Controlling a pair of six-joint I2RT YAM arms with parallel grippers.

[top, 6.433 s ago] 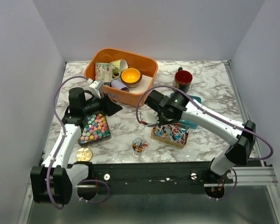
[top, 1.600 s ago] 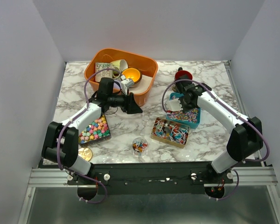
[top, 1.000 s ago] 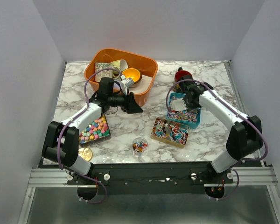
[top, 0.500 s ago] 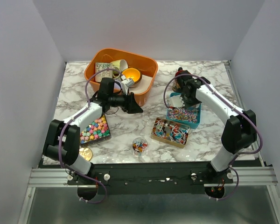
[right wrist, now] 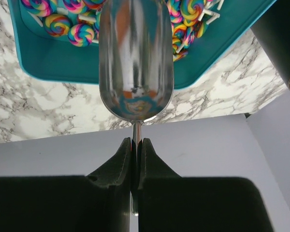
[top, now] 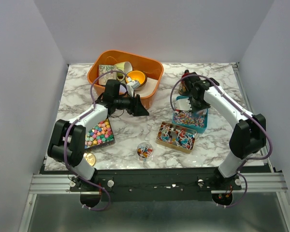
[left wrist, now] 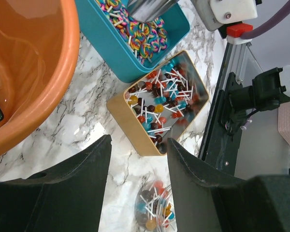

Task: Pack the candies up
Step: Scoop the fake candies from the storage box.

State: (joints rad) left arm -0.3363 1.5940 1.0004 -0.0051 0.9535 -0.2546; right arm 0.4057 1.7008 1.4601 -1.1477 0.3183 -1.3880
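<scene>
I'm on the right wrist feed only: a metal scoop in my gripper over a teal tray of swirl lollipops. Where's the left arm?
Observer: The left gripper is open and holds nothing. It hovers over bare marble beside the orange basket.
Operator: What other candy containers are near my tray?
Observer: A gold tin of ball lollipops sits just off the teal tray, on the side nearer the arm bases.
Operator: Anything past that?
Observer: A small clear tub with more lollipops sits left of the tin, close to the table's near edge.
</scene>
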